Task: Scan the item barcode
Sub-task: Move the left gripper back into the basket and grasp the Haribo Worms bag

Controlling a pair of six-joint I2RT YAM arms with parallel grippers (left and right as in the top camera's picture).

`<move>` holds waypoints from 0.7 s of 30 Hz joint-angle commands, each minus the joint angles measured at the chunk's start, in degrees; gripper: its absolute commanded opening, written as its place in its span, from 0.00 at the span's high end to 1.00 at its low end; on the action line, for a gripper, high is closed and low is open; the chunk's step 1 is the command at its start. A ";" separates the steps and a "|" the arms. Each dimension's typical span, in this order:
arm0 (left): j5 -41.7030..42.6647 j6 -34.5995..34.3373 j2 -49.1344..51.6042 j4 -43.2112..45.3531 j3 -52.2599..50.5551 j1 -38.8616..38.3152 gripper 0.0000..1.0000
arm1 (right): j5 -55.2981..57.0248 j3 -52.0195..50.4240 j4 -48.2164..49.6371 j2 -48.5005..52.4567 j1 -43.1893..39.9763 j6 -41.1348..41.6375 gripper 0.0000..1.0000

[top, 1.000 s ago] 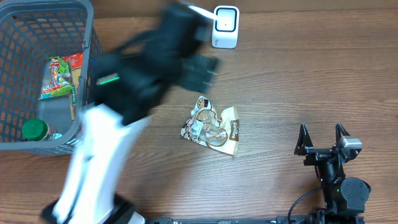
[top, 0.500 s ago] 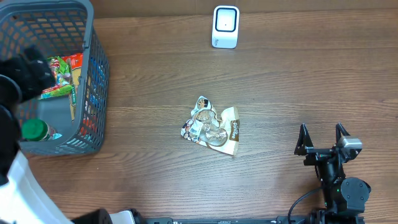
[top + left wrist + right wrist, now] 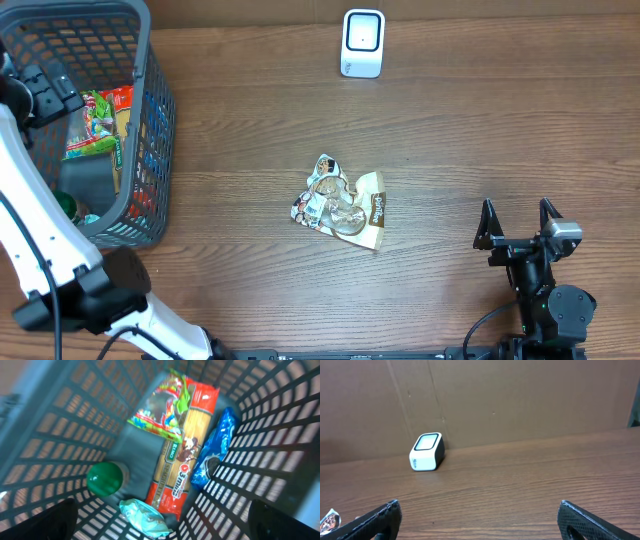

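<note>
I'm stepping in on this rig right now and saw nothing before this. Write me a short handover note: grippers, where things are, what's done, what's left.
Left gripper: open, empty, over the inside of the basket at the left of the table.
Right gripper: open, empty, at the near right, apart from everything.
Things: spaghetti pack, green-capped bottle, blue packet and candy bag lie in the basket. The snack packet lies mid-table, and the scanner stands at the far edge.
Done: cannot tell whether the snack packet was scanned.
Left: probably pick a basket item and show its barcode to the scanner.
</note>
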 commanded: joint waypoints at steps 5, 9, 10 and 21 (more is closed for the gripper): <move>1.27 0.92 2.84 1.51 0.11 0.22 0.00 | 0.48 -0.61 0.22 -0.55 -0.17 -0.20 0.00; 1.22 0.92 3.91 1.81 0.11 0.22 0.00 | 0.48 -0.61 0.22 -0.55 -0.17 -0.20 0.00; 1.18 0.94 4.04 1.88 0.11 0.24 0.00 | 0.48 -0.61 0.22 -0.55 -0.17 -0.20 0.00; 1.22 3.48 6.03 9.51 -3.78 0.72 0.00 | 0.48 -0.61 0.22 -0.55 -0.17 -0.20 0.00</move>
